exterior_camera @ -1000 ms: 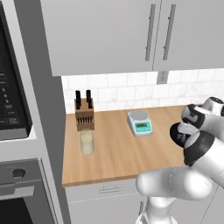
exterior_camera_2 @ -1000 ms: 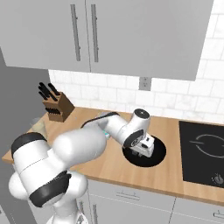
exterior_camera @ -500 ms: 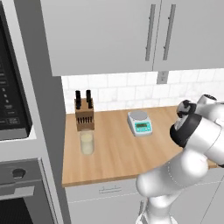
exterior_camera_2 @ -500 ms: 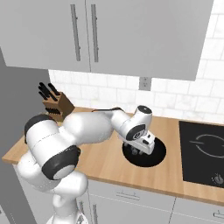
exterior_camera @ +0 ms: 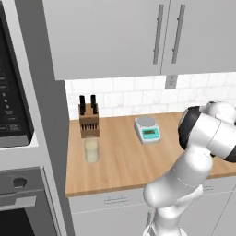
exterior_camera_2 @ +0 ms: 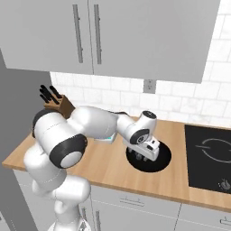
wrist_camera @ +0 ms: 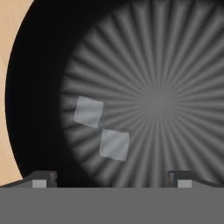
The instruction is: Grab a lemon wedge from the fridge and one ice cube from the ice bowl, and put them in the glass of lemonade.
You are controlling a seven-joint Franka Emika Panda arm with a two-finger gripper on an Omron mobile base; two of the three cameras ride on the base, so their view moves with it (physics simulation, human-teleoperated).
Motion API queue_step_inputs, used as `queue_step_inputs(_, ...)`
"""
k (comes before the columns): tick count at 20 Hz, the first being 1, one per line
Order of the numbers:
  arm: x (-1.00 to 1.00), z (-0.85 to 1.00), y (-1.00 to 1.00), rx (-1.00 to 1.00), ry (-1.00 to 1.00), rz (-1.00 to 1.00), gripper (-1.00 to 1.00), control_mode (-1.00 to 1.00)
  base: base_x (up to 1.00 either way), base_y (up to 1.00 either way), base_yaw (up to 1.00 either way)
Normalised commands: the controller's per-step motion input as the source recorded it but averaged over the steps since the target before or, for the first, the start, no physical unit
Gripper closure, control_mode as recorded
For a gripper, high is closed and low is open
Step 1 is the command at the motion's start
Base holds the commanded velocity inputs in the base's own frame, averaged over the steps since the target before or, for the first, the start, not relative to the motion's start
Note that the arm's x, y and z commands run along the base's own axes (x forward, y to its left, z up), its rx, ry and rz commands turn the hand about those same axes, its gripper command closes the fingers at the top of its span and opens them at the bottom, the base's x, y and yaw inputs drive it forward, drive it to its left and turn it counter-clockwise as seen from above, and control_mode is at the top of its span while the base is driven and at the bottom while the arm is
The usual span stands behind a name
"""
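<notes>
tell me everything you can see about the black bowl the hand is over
The round black bowl sits on the light wooden counter, left of the black cooktop. Its inside is dark with a grey ribbed pattern fanning out from the centre. Two pale, translucent square ice cubes lie on its floor, corners nearly meeting. The white robot hand hangs low over it, its dark fingertips spread wide, touching neither cube.

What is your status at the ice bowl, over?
Gripper open, empty, poised over the black ice bowl. Two ice cubes inside, left of centre between the fingertips. Glass of lemonade waits beside the knife block. Nothing in the way.
</notes>
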Motion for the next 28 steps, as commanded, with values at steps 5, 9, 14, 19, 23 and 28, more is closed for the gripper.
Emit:
queue_step_inputs(5, 0.22, -0.20, -0.01, 0.00, 0.03, -0.02, -1.00, -1.00, 0.00, 0.00, 0.00)
queue_step_inputs(9, 0.14, -0.20, -0.11, 0.00, 0.01, -0.01, -1.00, -1.00, 0.00, 0.00, 0.00)
queue_step_inputs(14, 0.08, -0.21, -0.15, 0.00, 0.00, -0.01, -1.00, -1.00, 0.00, 0.00, 0.00)
queue_step_inputs(19, 0.15, -0.20, -0.06, 0.00, 0.00, -0.02, -1.00, -1.00, 0.00, 0.00, 0.00)
queue_step_inputs(23, 0.15, -0.26, 0.00, 0.00, 0.00, -0.03, 1.00, -1.00, 0.00, 0.00, 0.00)
queue_step_inputs(28, 0.01, -0.24, 0.03, 0.00, 0.04, -0.03, 1.00, -1.00, 0.00, 0.00, 0.00)
